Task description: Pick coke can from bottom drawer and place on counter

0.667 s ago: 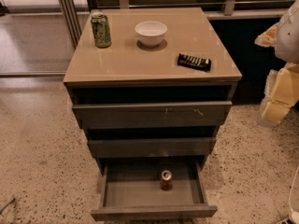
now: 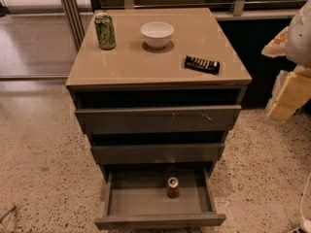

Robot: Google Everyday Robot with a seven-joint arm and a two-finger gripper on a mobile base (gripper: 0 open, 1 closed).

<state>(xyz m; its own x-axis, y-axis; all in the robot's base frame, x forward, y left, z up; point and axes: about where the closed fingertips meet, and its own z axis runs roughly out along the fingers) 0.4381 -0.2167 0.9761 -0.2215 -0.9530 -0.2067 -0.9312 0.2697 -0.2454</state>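
The coke can (image 2: 173,187) stands upright in the open bottom drawer (image 2: 160,221), near the middle, towards the back. The counter (image 2: 146,62) is the glossy tan top of the grey cabinet. My gripper (image 2: 290,93) is the pale, yellowish shape at the right edge of the camera view. It hangs beside the cabinet higher than the counter top, far from the can and holding nothing.
On the counter stand a green patterned can (image 2: 105,31) at the back left, a white bowl (image 2: 157,34) in the back middle and a black snack bar on the right. The two upper drawers (image 2: 158,119) are slightly open. The floor is speckled.
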